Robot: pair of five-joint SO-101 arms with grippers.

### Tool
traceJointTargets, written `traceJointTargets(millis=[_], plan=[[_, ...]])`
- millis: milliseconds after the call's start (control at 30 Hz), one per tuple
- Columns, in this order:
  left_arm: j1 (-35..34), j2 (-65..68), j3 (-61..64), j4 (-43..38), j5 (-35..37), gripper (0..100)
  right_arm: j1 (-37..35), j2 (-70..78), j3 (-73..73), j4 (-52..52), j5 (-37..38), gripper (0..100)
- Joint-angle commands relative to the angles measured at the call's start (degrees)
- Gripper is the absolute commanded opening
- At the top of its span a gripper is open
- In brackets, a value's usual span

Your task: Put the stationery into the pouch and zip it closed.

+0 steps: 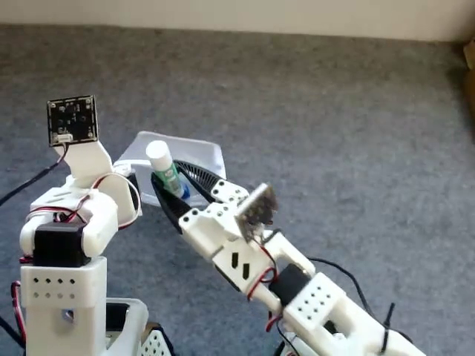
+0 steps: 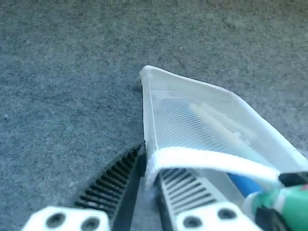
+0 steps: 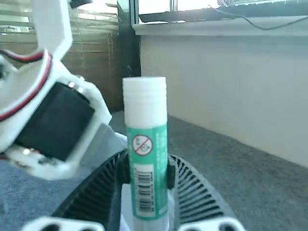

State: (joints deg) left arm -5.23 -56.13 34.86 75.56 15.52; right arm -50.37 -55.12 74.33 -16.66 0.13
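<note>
**Item under task.** The glue stick, white-capped with a green label, stands near upright with its cap up, at the mouth of the pouch. Its lower end is down by the pouch's rim. Whether the base has entered the opening cannot be told.

**Pouch.** It is translucent white mesh and hangs from the left claw, with its mouth raised toward the arms. A pale long shape shows through the mesh wall and cannot be identified.

**Claws.** The right claw is pinching the glue stick across its label, one jaw on either side. The left claw is pressed together on the pouch's white rim band, holding that edge of the mouth up.

**Assessment.** The step in hand appears to be inserting the glue stick. Zipping has not begun.

**Risks.**
- The stick is nearly vertical while the pouch hangs from the left claw. If released as it stands, it could topple across the rim and roll away from the pouch instead of sliding in.
- The mouth is lifted at one point only. The slack mesh could fold under the stick's base and block further entry.
- The right claw is close beside the left claw at the rim. Pushing deeper could knock the rim band out of the left claw's pinch and let the mouth collapse.
- The right claw's hold is narrow and on a smooth label, so the stick could swivel in the grip.
</note>
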Motion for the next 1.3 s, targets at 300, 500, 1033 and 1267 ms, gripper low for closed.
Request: traceJointTargets(millis=[300, 500, 1033, 1267], plan=[[0.66, -0.31, -4.09, 0.00, -0.35, 1, 0.57, 23.08, -0.75, -28.09, -0.09, 0.5], [0.57, -0.22, -4.09, 0.00, -0.35, 1, 0.48, 23.08, -0.84, -24.75, -0.09, 18.0], [0.57, -0.13, -4.00, 0.00, -0.35, 1, 0.92, 12.35, -0.57, -22.02, -0.09, 12.4], [0.57, -0.13, -3.65, -0.09, -0.35, 1, 0.57, 2.51, -1.10, -6.90, -0.44, 0.6]])
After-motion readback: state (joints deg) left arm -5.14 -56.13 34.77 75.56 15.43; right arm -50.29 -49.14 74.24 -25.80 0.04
